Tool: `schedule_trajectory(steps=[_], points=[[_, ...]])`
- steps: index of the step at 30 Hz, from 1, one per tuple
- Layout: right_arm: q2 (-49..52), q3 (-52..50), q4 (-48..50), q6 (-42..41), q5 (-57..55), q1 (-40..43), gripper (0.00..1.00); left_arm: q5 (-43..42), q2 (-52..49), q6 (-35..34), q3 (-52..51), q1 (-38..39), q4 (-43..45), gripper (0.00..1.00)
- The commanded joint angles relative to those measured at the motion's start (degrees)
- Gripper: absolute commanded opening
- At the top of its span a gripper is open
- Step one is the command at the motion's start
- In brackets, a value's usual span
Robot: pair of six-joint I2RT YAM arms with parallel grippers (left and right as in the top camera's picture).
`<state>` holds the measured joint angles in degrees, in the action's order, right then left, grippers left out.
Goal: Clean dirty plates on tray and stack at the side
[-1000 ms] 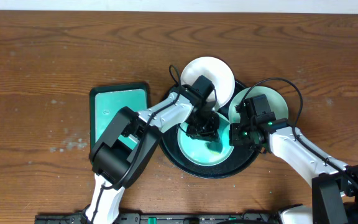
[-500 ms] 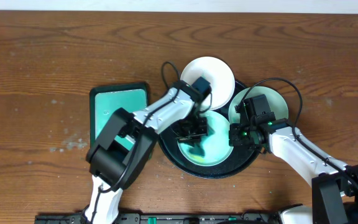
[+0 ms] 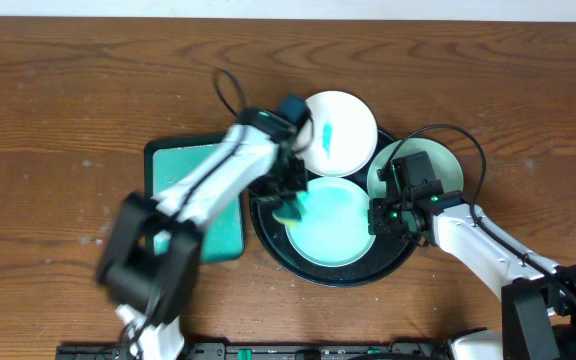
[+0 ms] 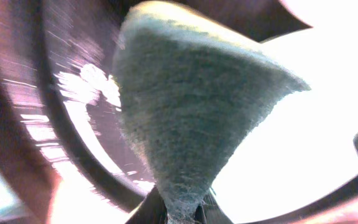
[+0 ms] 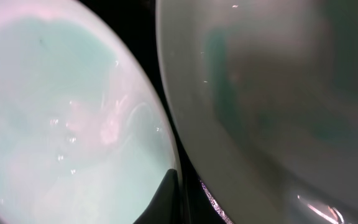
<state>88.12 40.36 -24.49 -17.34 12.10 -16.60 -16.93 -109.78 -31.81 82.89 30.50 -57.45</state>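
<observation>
Spreading across the whole overhead view is the brown wooden table [image 3: 68,100]. Near its middle sits the tray [image 3: 343,275], round, black and glossy. Just beside it on the left lies a smaller rectangular teal tray [image 3: 168,160], partly hidden by the left arm.

The centre plate [image 3: 338,230], pale mint, lies flat in the middle of the black tray. The far plate [image 3: 348,125], white, rests at the tray's far edge and carries a teal smear [image 3: 326,135] near its middle. The right-hand plate [image 3: 450,165] sits at the tray's right edge, overlapping the rim; whether it lies flat or leans there is hard to tell from above.

The left gripper [image 3: 290,198] hangs over the centre plate's left rim, its fingers pinched tight on a sponge [image 4: 191,112] (grey-green, with a yellow edge), which fans out from the narrow clamped end. The right gripper [image 3: 380,218] is low between the centre plate and the right-hand plate. Its wrist camera shows the two plates and a dark fingertip over the black gap between them; the gripper is shut.
</observation>
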Motion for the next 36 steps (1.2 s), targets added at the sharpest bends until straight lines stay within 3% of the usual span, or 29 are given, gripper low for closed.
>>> schedule_trajectory(steps=[1,6,11,14,18,22,29,34,36], points=[[0.39,-0.09,2.32,1.53,-1.11,0.0,0.01,11.54,11.52,3.1,0.76,-3.5,-2.78,0.07],[0.37,0.52,2.62,-0.33,-1.11,0.0,0.01,26.23,16.72,3.08,-1.01,-8.85,-6.84,0.07],[-1.11,5.29,-2.4,-0.94,-1.29,-0.44,0.01,24.92,16.59,3.06,-8.5,-15.45,-4.55,0.08],[-2.71,9.53,-5.05,0.81,-2.1,-2.21,0.01,21.99,16.55,3.06,-14.21,-18.43,-0.09,0.17],[-3.39,15.93,-7.67,1.81,-6.67,-6.36,0.01,18.49,16.83,3.13,-15.74,-21.55,0.28,0.47],[-3.37,21.44,-7.37,3.43,-11.21,-10.84,0.01,13.35,20.63,3.45,-15.5,-25.22,0.28,0.58],[-3.1,25.09,7.26,7.72,-12.52,-19.26,0.01,8.24,35.19,3.72,-15.43,-31.34,0.09,0.63],[1.33,25.09,19.63,14.34,-22.95,-26.82,0.01,8.63,47.74,3.74,-15.43,-33.83,0.11,0.65],[5.84,25.09,27.04,21.27,-31.1,-30.97,0.01,10.4,54.45,3.72,-15.43,-34.07,0.11,0.7]])
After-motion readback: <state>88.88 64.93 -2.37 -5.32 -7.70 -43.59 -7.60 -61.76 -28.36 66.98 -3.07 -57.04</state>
